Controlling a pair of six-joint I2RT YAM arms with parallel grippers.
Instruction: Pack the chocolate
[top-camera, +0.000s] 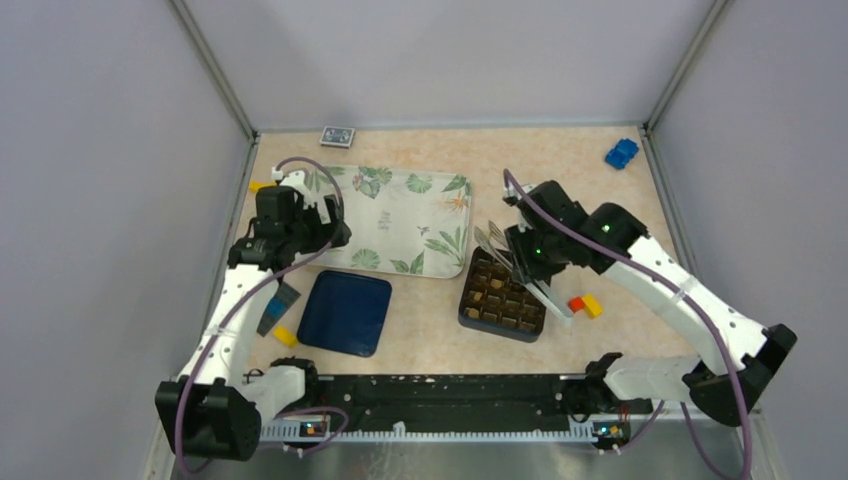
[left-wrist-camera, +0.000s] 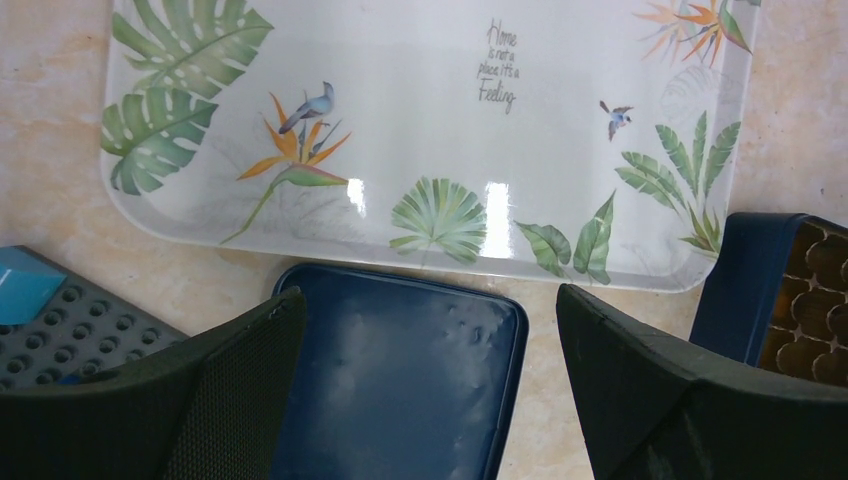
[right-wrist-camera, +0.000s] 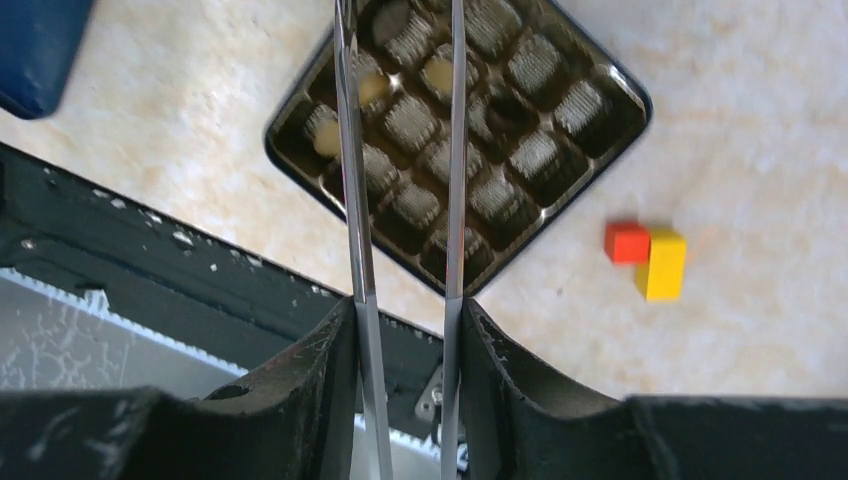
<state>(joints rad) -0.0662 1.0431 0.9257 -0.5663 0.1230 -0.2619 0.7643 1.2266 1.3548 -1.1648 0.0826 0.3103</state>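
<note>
Right hand (right-wrist-camera: 405, 315), lower centre of its wrist view, pinches metal tongs (right-wrist-camera: 352, 200). The two blades run upward over the box (right-wrist-camera: 600, 110) and leave the frame, so their tips cannot be seen. Chocolate (right-wrist-camera: 375, 90): tan pieces sit in cells at the upper left of the box. Left hand (left-wrist-camera: 430, 300), fingers spread wide, hangs above the blue lid (left-wrist-camera: 400, 380), just below the tray (left-wrist-camera: 420, 120). Blocks (right-wrist-camera: 660, 265), red and yellow, lie right of the box on the worktop (right-wrist-camera: 750, 150).
</note>
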